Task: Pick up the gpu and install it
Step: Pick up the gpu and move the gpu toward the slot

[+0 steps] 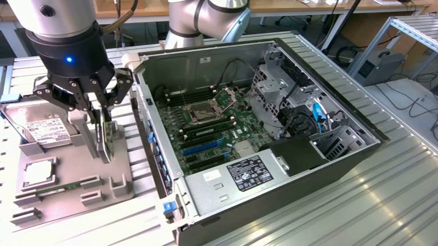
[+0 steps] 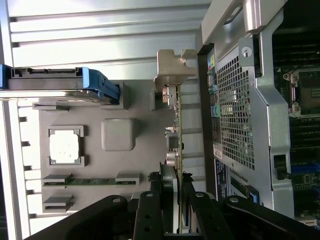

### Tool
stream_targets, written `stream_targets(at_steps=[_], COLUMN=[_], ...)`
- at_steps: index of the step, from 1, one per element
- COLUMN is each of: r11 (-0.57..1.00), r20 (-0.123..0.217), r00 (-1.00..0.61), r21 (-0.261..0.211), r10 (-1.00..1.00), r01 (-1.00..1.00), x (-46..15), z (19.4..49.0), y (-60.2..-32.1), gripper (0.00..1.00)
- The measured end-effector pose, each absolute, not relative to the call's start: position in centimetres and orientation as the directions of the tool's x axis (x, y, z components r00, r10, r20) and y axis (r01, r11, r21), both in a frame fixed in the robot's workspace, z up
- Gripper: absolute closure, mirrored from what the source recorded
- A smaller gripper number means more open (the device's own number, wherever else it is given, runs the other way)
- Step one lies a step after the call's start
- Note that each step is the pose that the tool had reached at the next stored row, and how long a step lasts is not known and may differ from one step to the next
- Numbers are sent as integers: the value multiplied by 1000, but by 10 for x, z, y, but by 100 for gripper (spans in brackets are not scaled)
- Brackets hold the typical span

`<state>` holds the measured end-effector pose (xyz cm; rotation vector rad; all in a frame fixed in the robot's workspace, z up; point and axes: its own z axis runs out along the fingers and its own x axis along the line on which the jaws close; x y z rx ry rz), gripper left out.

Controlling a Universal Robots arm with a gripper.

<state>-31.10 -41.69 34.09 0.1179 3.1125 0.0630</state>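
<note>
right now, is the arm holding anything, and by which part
The gpu, standing on edge in the grey tray. The jaws look closed on its two flat faces at the top edge, away from the metal bracket.

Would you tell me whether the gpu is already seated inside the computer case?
No, the gpu stands on edge over the gray tray, outside the computer case.

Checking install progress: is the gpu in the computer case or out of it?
Out. The gpu stands on edge in the grey holder beside the open case, with the hand down over its top edge.
</note>
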Motion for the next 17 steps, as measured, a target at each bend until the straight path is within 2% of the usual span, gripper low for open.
stream_targets(at_steps=[17], r11=[996], r20=[-25], r00=[-997], r21=[41], r10=[76], r01=[75], x=[-311], z=[345], y=[-417], gripper=[73])
